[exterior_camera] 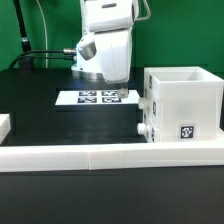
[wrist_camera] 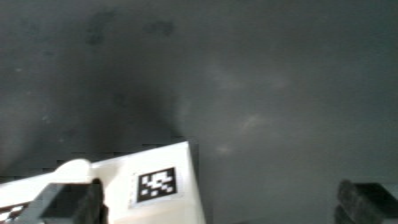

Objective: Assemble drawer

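Observation:
The white drawer housing [exterior_camera: 182, 103] stands on the black table at the exterior view's right, with a square tag on its front. Two round knobs [exterior_camera: 143, 102] stick out of its side that faces the exterior view's left, one above the other, so both trays seem to sit inside it. My gripper [exterior_camera: 112, 94] hangs above the bare table in front of the marker board [exterior_camera: 96, 98], to the left of the housing and apart from it. In the wrist view my gripper [wrist_camera: 221, 205] is open and empty, its dark fingertips [wrist_camera: 71, 204] wide apart over the table, with a corner of the housing in view.
A long low white rail [exterior_camera: 100, 153] runs along the table's front edge. A small white piece [exterior_camera: 4, 125] sits at the exterior view's far left. Black cables lie behind the arm.

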You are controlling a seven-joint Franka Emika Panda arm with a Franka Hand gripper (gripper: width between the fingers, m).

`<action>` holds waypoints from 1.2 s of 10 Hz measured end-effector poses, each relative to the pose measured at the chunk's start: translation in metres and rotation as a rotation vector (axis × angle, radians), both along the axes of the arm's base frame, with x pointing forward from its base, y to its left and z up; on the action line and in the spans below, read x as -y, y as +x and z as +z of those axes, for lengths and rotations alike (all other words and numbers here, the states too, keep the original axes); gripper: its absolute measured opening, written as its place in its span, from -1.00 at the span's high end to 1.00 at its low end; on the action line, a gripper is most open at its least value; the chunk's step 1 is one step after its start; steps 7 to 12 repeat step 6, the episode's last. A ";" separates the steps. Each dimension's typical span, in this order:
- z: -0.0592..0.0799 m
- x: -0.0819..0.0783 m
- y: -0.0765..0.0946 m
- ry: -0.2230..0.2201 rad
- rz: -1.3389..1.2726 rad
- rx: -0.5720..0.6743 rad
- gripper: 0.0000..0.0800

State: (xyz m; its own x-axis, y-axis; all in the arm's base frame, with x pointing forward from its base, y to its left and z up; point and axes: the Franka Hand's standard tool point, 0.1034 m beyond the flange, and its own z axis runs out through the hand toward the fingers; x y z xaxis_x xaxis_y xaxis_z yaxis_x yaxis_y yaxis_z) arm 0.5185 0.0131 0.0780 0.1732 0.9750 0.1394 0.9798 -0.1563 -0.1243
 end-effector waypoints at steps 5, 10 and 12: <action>-0.002 0.000 -0.001 0.001 -0.002 -0.003 -0.62; -0.002 0.000 -0.001 0.001 -0.002 -0.004 -0.62; -0.002 0.000 -0.001 0.001 -0.002 -0.004 -0.62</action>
